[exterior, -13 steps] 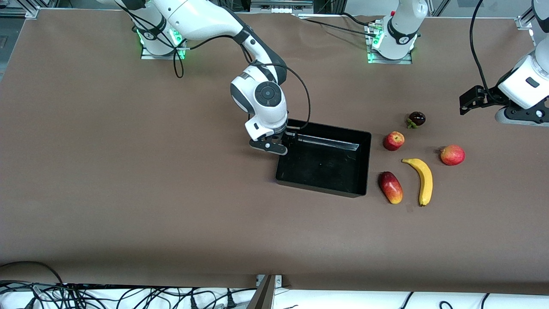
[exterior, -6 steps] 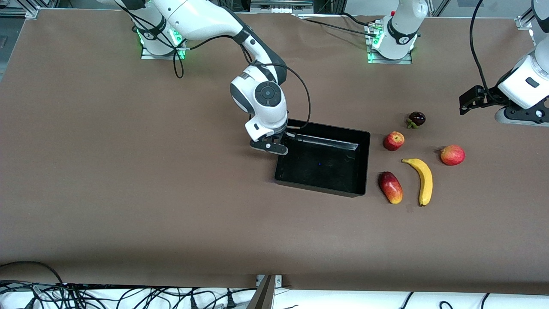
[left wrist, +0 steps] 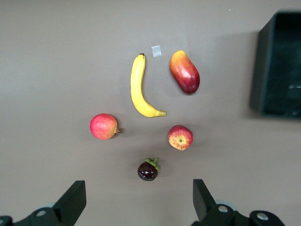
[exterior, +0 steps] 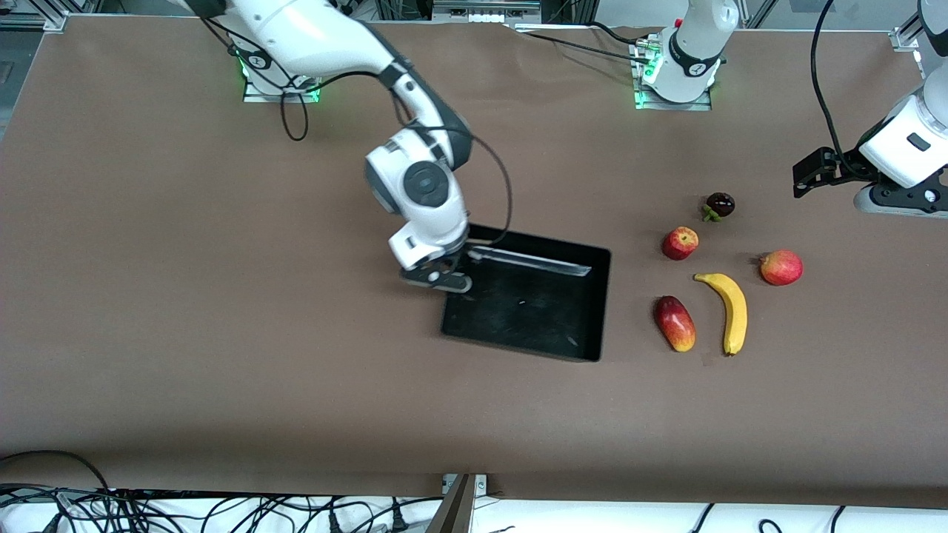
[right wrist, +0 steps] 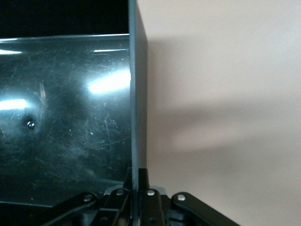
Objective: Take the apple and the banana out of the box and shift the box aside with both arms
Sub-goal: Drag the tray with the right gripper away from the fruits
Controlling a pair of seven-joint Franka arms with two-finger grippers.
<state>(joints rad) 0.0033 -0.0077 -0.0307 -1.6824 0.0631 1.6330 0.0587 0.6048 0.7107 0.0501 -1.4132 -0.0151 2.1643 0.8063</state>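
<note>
White right arm bent down over the table, right gripper (exterior: pixel 446 275) clamped on shallow glossy black plastic tray (exterior: pixel 563 348) wall, left gripper (left wrist: pixel 136 200) spread wide, hanging above the fruits, no readable writing

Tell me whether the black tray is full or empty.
Empty: the black tray shows only its bare glossy floor, and the banana and apple lie on the table beside it.

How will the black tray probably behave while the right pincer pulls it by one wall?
The black tray looks thin and glossy, so it probably slides easily on the table. The right pincer is shut on a wall near one corner, so the tray may swivel rather than follow straight. Its thin wall may flex slightly, and the smooth plastic could slip from the grip.
</note>
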